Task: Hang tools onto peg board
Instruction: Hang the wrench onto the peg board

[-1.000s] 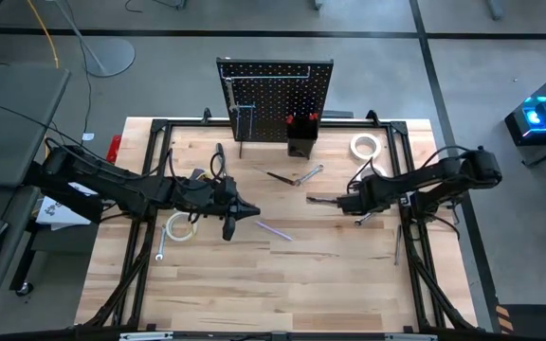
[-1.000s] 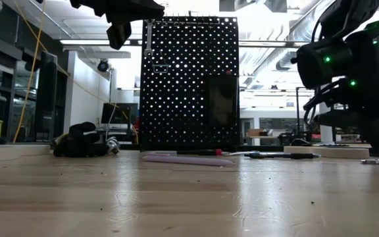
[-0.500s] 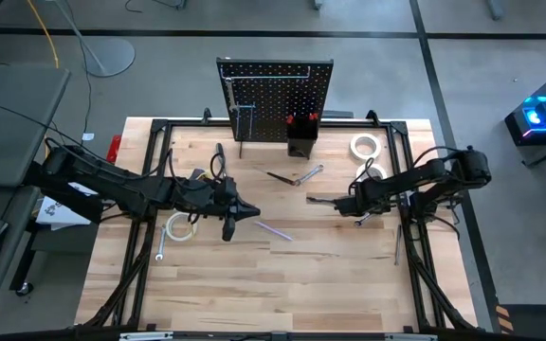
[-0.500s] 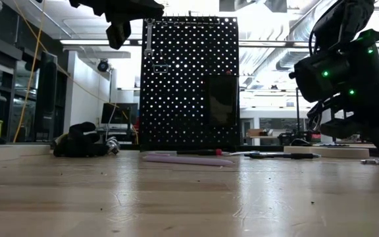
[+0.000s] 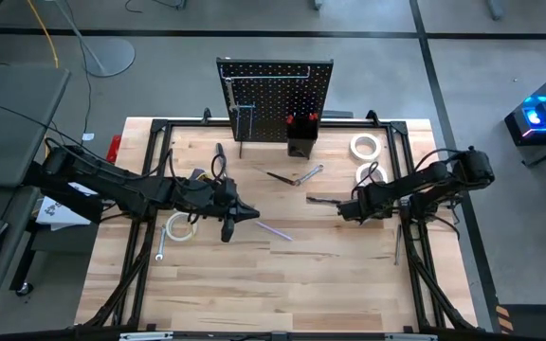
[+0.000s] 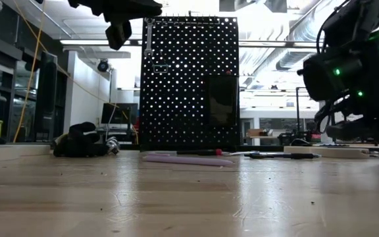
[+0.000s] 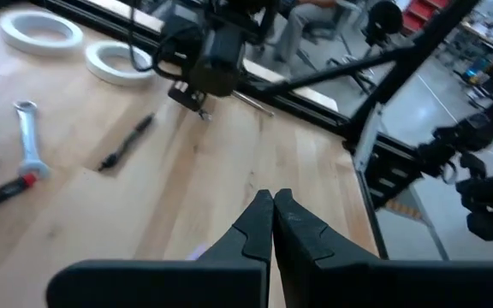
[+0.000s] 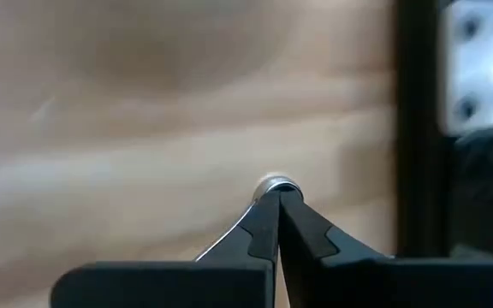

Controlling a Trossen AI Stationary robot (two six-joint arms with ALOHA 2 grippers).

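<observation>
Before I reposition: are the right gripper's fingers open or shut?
Shut. The right gripper shows its fingers pressed together, at a silver wrench.

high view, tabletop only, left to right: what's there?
Wrench → tape roll → left tool → lilac stick → screwdriver → wrench → dark screwdriver → right tool → white tape rolls.

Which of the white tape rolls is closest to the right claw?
The white tape roll just behind the right claw, the nearer of the two at the table's right. The other right-side roll lies farther back, and a third roll lies by the left arm.
</observation>
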